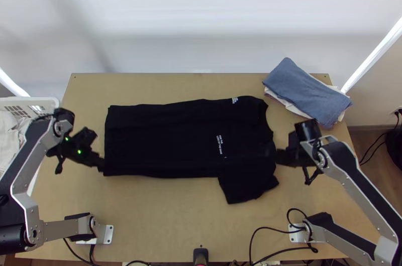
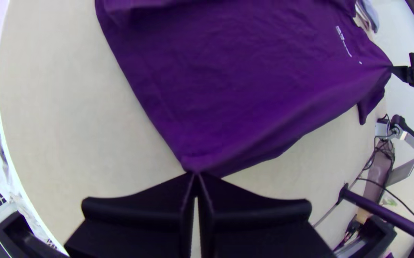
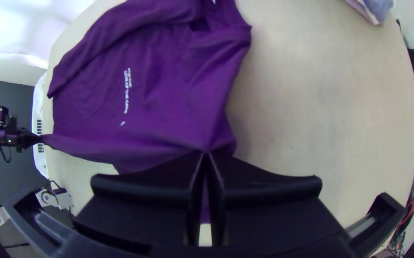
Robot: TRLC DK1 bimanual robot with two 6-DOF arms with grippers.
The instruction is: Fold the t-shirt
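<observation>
Okay, so the t-shirt (image 1: 166, 140) lies lengthwise from left tool (image 2: 195, 174) to right tool (image 3: 207, 154). Both are clamped on it, hem corner (image 2: 190, 162) and shoulder end (image 3: 211, 141).

Bears small white lettering (image 1: 219, 145) in two lines on the front of the black t-shirt (image 1: 161, 140). Also carries a smaller block of white print (image 1: 234, 100) by the far long edge, toward the collar end.

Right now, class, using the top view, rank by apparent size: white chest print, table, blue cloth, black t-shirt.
Largest to smallest:
1. table
2. black t-shirt
3. blue cloth
4. white chest print
</observation>
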